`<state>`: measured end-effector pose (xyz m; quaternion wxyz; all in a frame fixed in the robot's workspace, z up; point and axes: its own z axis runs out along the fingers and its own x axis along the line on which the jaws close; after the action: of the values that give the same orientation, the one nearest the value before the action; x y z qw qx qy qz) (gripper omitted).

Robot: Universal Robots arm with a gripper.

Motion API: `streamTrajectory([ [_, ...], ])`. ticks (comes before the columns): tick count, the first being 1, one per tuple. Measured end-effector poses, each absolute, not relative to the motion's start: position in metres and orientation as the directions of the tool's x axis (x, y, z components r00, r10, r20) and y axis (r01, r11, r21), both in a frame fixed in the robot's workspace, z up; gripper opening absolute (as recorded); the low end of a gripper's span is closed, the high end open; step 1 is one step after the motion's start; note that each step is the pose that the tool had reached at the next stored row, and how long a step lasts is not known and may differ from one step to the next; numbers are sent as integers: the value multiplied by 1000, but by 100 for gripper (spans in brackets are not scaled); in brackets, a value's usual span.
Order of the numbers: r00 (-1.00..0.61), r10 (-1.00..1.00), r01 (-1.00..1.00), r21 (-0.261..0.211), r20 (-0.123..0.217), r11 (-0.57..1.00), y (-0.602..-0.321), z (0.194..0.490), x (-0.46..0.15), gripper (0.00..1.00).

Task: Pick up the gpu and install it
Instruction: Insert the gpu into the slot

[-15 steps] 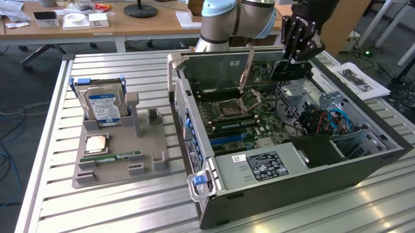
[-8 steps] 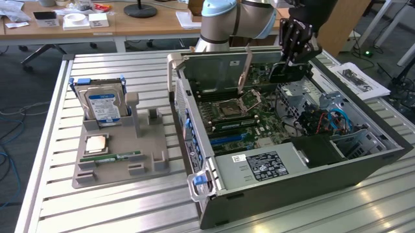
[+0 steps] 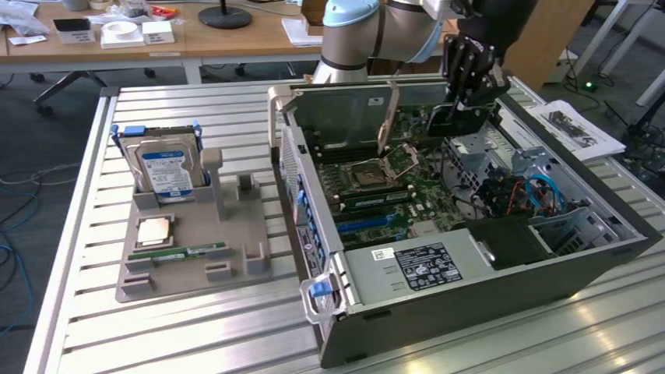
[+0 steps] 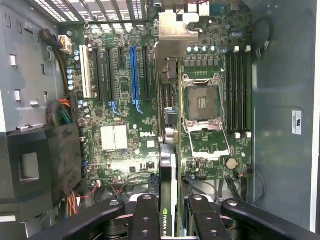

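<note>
The gpu (image 4: 169, 165), a thin dark card seen edge-on with a silver end bracket, is clamped between my gripper's (image 4: 173, 220) black fingers (image 4: 145, 215). In the exterior view the gripper (image 3: 463, 105) hangs over the back part of the open computer case (image 3: 582, 261), with the gpu (image 3: 455, 121) held just above the motherboard (image 3: 416, 195). The wrist view looks down past the card onto the board. There the card hovers between the blue expansion slot (image 4: 134, 75) and the open CPU socket (image 4: 202, 102).
A grey holder tray (image 3: 177, 269) on the slatted table at the exterior view's left carries a hard drive (image 3: 167, 167), a processor (image 3: 154, 231) and a memory stick (image 3: 192, 252). Inside the case are a black fan shroud (image 4: 45, 160), cables (image 3: 519, 195) and a raised socket lever (image 3: 390, 117).
</note>
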<state>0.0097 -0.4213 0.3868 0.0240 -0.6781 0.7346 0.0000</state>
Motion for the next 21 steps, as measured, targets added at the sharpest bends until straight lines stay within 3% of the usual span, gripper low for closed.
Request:
streamTrajectory([
  [21, -79, -996, -996, -32, -35, 80, -421, 379, 4, 27],
])
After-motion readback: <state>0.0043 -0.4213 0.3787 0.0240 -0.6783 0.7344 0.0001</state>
